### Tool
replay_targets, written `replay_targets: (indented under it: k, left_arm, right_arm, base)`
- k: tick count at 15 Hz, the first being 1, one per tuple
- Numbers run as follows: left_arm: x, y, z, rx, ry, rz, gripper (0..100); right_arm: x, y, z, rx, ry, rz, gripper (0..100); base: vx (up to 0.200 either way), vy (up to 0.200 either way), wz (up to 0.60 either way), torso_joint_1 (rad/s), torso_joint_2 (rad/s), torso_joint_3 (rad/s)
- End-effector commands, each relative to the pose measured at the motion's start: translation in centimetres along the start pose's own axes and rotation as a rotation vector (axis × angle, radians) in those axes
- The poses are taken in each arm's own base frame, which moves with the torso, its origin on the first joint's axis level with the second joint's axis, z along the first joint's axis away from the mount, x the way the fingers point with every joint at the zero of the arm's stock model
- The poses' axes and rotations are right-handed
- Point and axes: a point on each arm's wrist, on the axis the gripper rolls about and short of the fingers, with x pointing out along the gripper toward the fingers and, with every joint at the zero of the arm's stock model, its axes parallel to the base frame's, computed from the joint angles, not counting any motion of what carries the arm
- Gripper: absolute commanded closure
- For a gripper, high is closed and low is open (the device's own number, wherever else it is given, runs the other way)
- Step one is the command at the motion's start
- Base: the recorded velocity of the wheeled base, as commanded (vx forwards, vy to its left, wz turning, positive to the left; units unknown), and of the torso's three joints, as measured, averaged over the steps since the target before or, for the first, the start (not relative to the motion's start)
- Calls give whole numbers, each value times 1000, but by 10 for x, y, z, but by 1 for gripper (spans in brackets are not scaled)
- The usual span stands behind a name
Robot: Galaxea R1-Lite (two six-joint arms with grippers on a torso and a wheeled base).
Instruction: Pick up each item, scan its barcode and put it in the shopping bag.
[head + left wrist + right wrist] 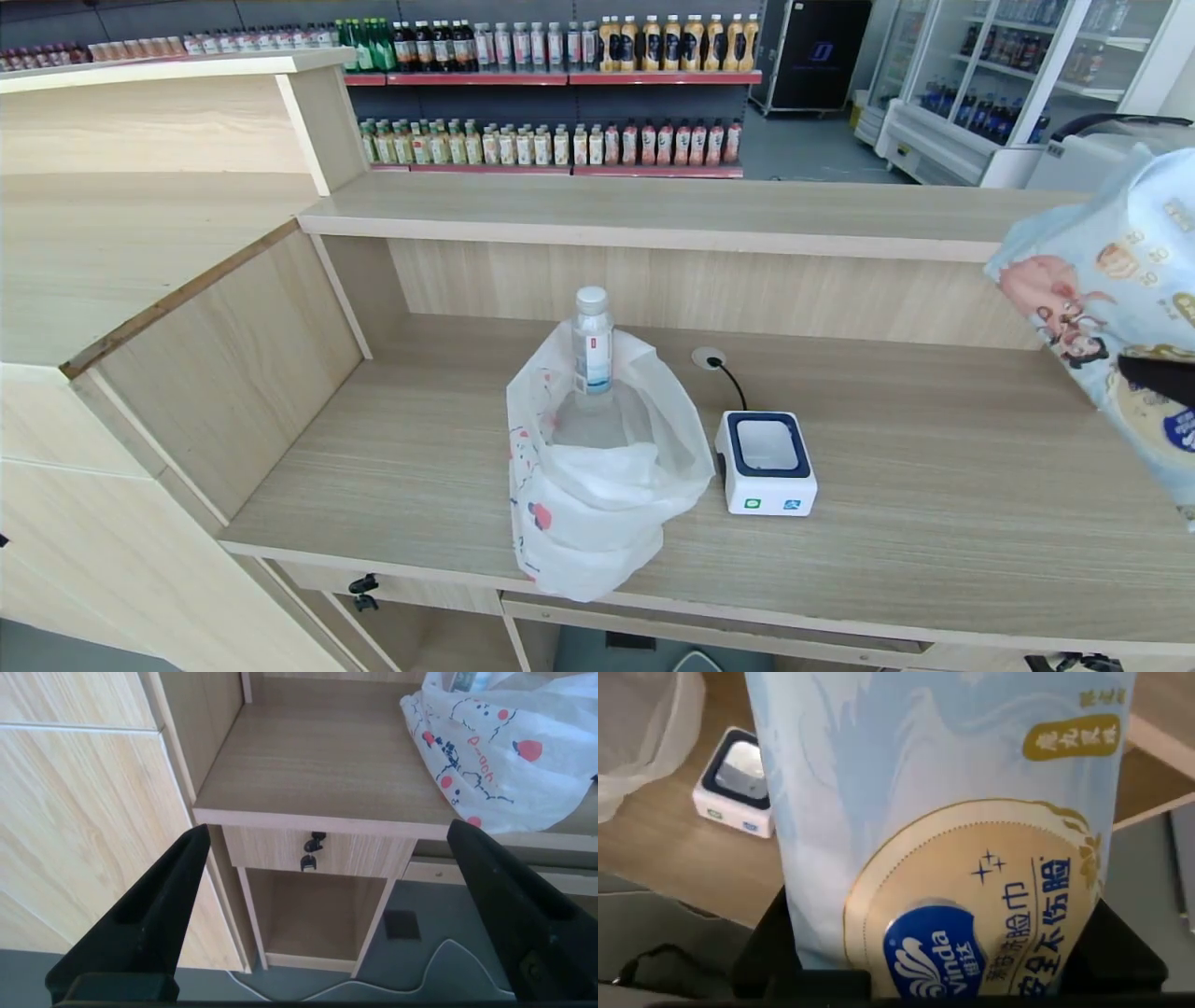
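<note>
Left wrist view showing left gripper (327, 835) gaping wide, holding nothing, head view showing water bottle (592, 350) standing upright in shopping bag (597, 504), scanner (766, 462) sitting just beside, right gripper (948, 961) clamping tissue pack (1111, 317), long axis roughly upright, above counter (934, 467) right end.

shopping bag (597, 504): translucent white, red and pink prints | bottle (592, 350): clear, white cap, white label with blue and red | scanner (766, 462): white, dark-blue window frame, green and blue marks | tissue pack (1111, 308): pale blue, cartoon figures, gold ring | bench (934, 485): light wood grain | left pincer (327, 831): black
</note>
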Motion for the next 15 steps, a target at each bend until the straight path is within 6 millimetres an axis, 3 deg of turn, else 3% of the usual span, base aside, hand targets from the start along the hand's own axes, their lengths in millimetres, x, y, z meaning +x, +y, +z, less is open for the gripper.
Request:
replay_targets:
  k: [1,3,5,7,9,12,15]
  left_arm:
    - [0,0,0,0,1,-1,0]
    - [0,0,0,0,1,-1,0]
    - [0,0,0,0,1,-1,0]
    - [0,0,0,0,1,-1,0]
    - [0,0,0,0,1,-1,0]
    - [0,0,0,0,1,-1,0]
    - [0,0,0,0,1,-1,0]
  right_arm:
    - [-4,5,-7,64,46,58,100]
    - [-2,13,-11,152,61,127,100]
    - [0,22,-4,270,41,226,100]
    - [4,31,5,525,31,581,100]
    - [14,27,2,584,52,655,100]
    - [57,13,-14,659,160,665,100]
    - [93,-10,-46,694,243,629,100]
  base:
    - [0,0,0,0,0,0]
    - [0,0,0,0,0,0]
    - [0,0,600,0,5,5]
    - [0,0,300,-4,1,6]
    - [0,0,0,0,0,0]
    - [0,0,0,0,0,0]
    - [0,0,0,0,0,0]
